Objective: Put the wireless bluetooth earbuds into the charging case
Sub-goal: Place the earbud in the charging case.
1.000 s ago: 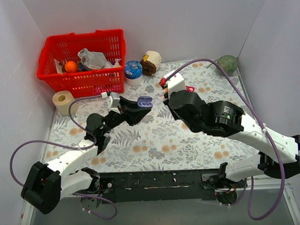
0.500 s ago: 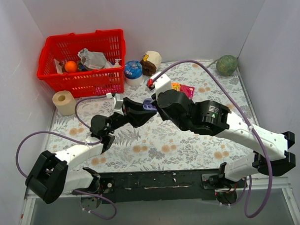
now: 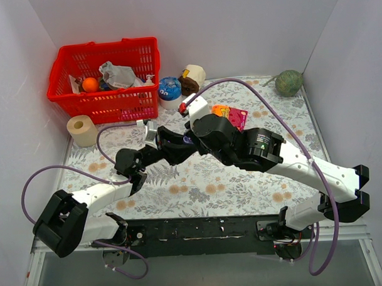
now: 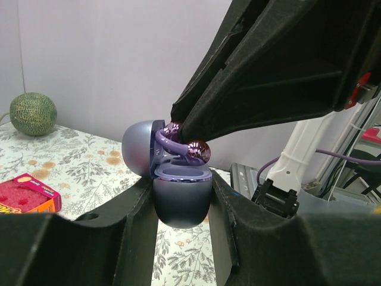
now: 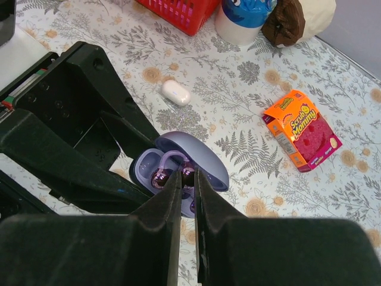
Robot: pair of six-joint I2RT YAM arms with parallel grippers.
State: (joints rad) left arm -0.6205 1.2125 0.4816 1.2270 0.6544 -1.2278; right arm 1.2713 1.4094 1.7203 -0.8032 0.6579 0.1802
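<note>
My left gripper [image 4: 181,186] is shut on the open purple charging case [image 4: 180,205] and holds it above the table, lid [image 4: 140,148] tipped back. My right gripper [image 5: 186,176] is shut on a purple earbud [image 5: 159,177] with an ear hook and holds it at the case's open cavity [image 5: 143,167]. The earbud [image 4: 190,150] touches the case's rim in the left wrist view. In the top view both grippers meet at the case [image 3: 188,138]. The white earbuds are out of view.
A closed white case [image 5: 176,92] lies on the floral table beyond the left gripper. An orange and pink sponge box [image 5: 300,128] lies to the right. A red basket [image 3: 107,80], paper roll [image 3: 82,129], blue-lidded tub [image 3: 170,91] and melon [image 3: 289,82] stand at the back.
My right gripper has moved left with the purple earbud, from close by to right over the open case. My left gripper has shifted slightly right with the case.
</note>
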